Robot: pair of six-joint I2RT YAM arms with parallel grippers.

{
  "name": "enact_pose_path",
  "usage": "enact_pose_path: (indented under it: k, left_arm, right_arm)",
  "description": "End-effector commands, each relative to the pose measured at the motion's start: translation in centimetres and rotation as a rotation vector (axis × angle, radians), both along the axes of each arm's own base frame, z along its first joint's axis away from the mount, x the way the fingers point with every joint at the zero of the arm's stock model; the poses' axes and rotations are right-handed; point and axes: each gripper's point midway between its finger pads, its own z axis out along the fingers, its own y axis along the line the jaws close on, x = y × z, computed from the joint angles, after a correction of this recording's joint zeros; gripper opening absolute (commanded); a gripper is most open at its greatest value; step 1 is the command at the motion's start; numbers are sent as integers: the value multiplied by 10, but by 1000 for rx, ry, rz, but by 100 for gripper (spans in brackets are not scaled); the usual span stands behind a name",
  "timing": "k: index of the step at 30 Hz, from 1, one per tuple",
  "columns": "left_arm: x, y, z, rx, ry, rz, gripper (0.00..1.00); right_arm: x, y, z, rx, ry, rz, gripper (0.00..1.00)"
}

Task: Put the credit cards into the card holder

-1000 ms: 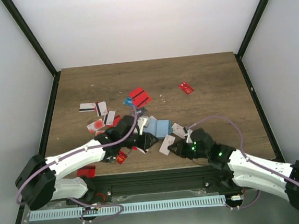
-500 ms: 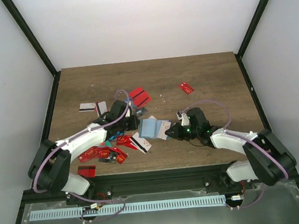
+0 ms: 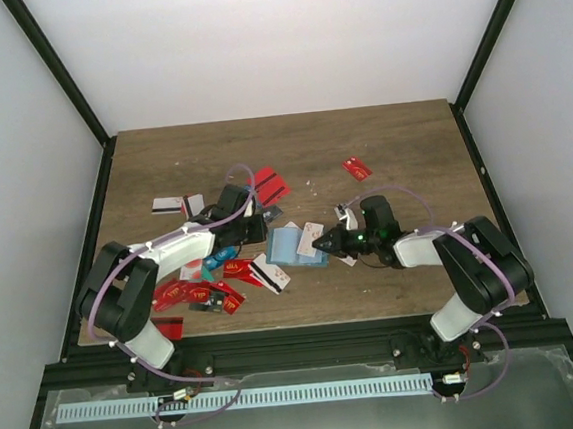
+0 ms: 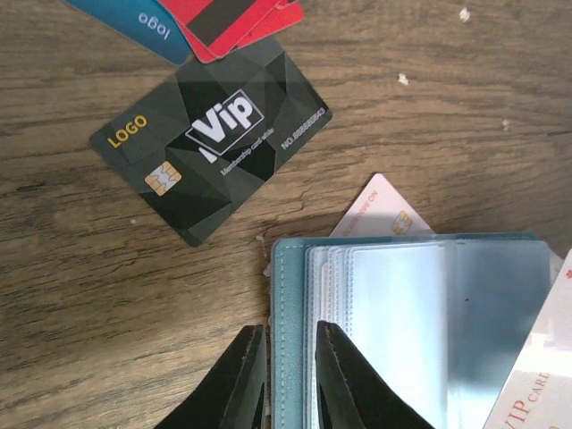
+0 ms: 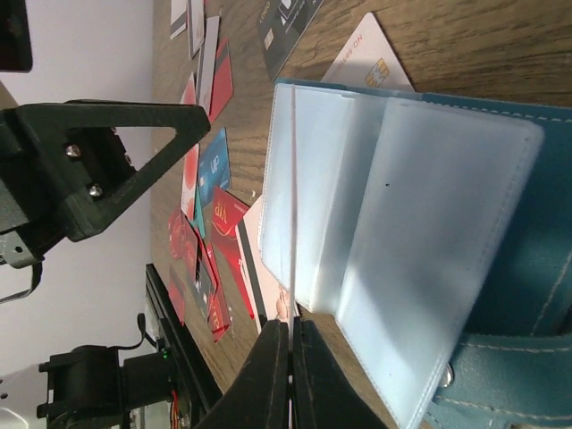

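Swinging both arms in over the last second, I've got my left pincer (image 4: pixel 289 327) narrowing astride the teal left edge of the card holder (image 4: pixel 402 331), which lies open between my arms. Biting yet? I can't tell. My right pincer (image 5: pixel 291 323), clamped on a white card (image 3: pixel 309 235), has arrived above it: insertion looks next, with loose credit cards (image 3: pixel 222 280) still waiting.

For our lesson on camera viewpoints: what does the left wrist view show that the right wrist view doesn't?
Left wrist only: readable VIP lettering on the black card, and the left end effector straddling the teal edge of the card holder. Right wrist only: the right end effector shut on a white card seen edge-on. Both: the open holder's clear pockets.
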Motion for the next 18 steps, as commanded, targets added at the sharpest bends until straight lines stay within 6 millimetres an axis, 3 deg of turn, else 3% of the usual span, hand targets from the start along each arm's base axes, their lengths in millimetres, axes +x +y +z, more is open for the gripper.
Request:
enact_pose_path:
  k: [1,18]
  left_arm:
    - [6,-4,-4,-8,3,-25,18]
    - [-1,-6,-23,-2,50,-54,13]
  right_arm:
    - [11,7,13,57,-50,28,1]
    - [16,-1,-11,7,-3,-36,1]
